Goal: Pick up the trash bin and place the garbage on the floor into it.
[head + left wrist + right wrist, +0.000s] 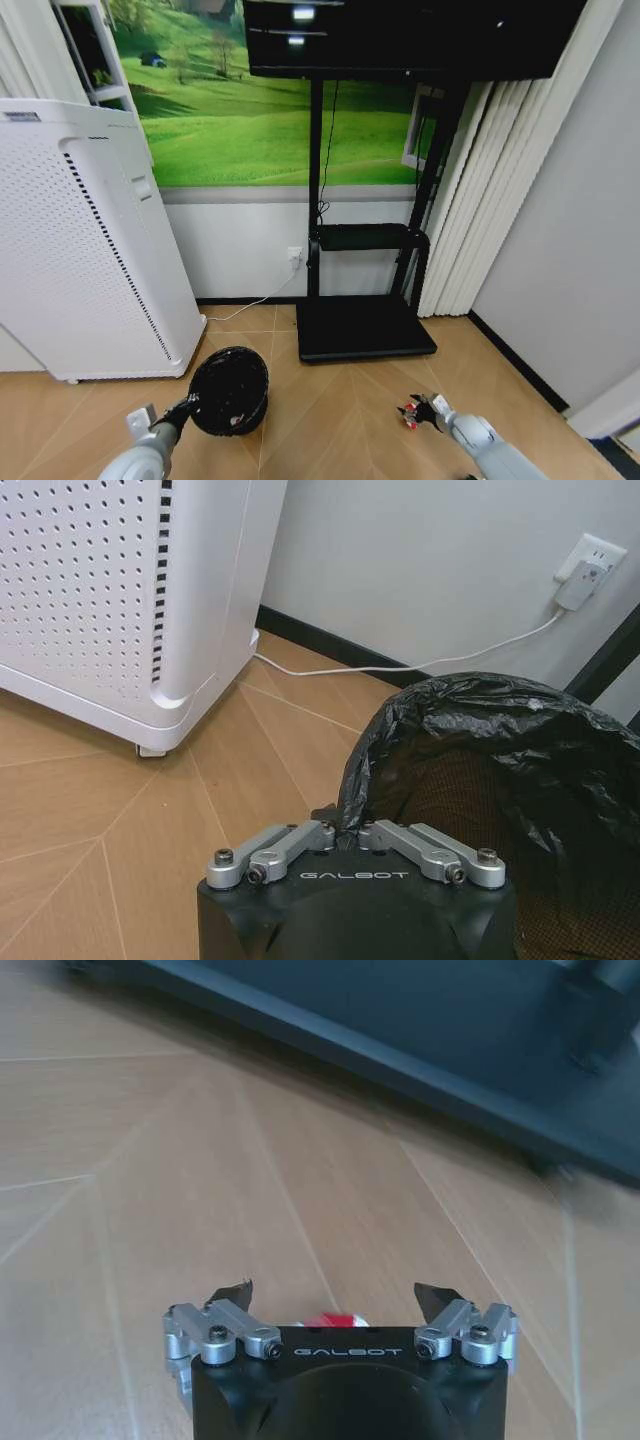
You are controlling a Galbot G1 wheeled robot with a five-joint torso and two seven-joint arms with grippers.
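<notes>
one red-and-white wrapper lies on the floor between the right gripper's spread fingers — light, crushable; the trash bin's rim is pinched by the left gripper.

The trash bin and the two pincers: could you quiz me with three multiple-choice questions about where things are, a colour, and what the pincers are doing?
1. Where is the trash bin?
A. on the black stand's base
B. on the wood floor, between the white appliance and the stand
C. on top of the white appliance

2. What colour is the bag lining the bin?
A. white
B. green
C. black

3. How do the pincers stand?
A. left shut on the bin's rim, right open
B. both open
C. left open, right shut on the rim

Answers: 1 B, the head view shows it on the floor beside the appliance. 2 C, the bag is glossy black. 3 A, the left pincer pinches the rim while the right pincer is spread over a red piece of garbage.
</notes>
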